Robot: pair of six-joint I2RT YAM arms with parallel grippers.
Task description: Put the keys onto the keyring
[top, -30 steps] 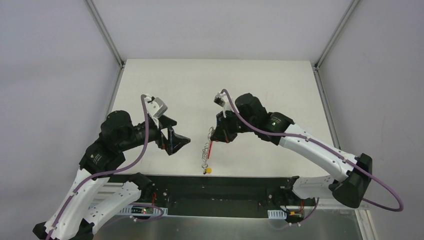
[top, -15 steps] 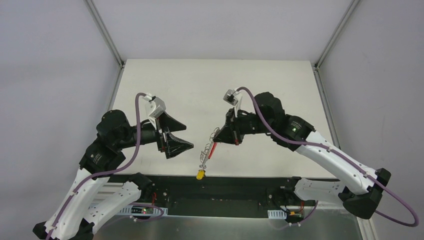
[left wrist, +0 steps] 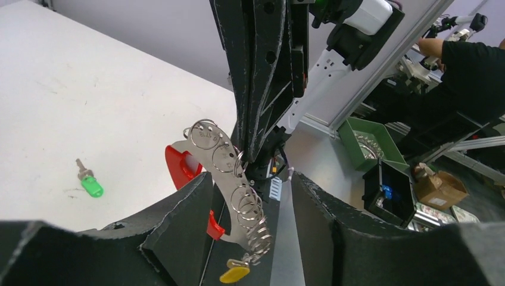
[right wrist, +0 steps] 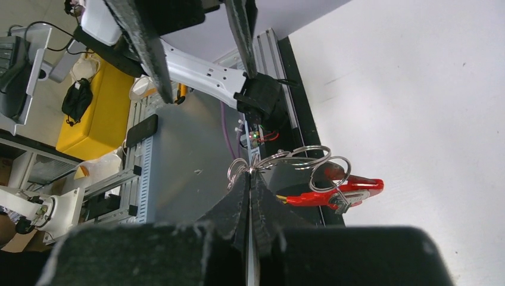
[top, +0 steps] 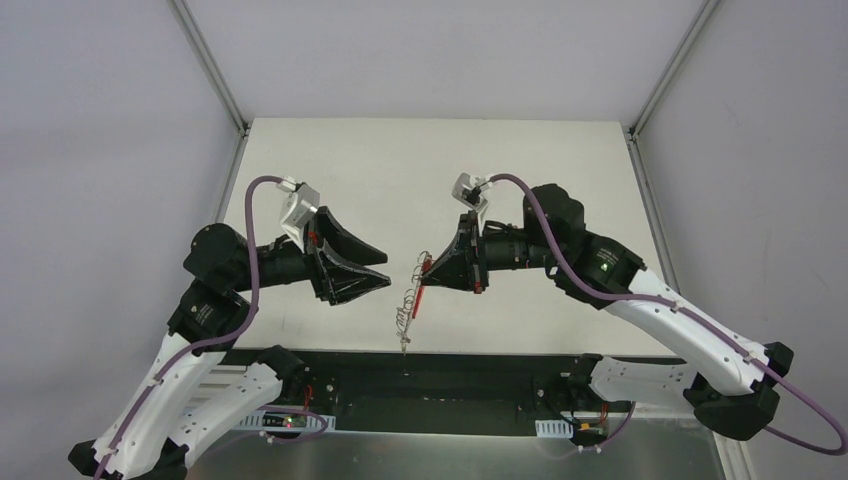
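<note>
The keyring [top: 414, 302], a grey plate with red ends and a row of wire rings, hangs in the air over the table's front edge. My right gripper [top: 427, 268] is shut on the wire rings at its top [right wrist: 249, 176], and the red end [right wrist: 351, 186] hangs down below the jaws. A yellow-tagged key [left wrist: 234, 274] dangles from the lowest ring. My left gripper [top: 380, 268] faces the keyring [left wrist: 208, 140] from the left, open and a short way off, holding nothing [left wrist: 251, 179]. A green-tagged key [left wrist: 90, 185] lies loose on the white table.
The black front rail [top: 450, 365] runs just below the hanging keyring. Metal frame posts [top: 210, 65] stand at the table's back corners. Off the table, the left wrist view shows a green bin [left wrist: 366, 140] and a person [left wrist: 470, 65].
My right gripper has lifted the keyring, so the yellow key now hangs free. My left gripper has levelled towards it and its jaws have narrowed.
</note>
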